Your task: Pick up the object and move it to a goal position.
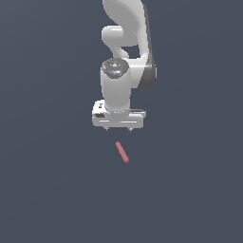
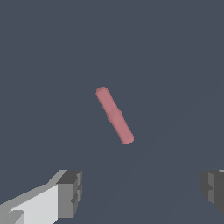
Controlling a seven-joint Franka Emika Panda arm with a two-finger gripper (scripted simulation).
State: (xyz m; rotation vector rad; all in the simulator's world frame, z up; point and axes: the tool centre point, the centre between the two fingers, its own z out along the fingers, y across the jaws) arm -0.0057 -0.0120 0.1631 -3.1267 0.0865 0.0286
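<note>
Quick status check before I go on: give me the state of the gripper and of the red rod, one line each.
gripper: open, jaws wide apart, nothing between them, not touching the rod.
rod: lying free on the dark surface, ungrasped, set at a slant to the line between the fingers; in the exterior view it lies just in front of the gripper.

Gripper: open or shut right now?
Open. In the wrist view the gripper shows both fingers spread wide apart, nothing between them; the rod lies beyond, ungrasped.
</note>
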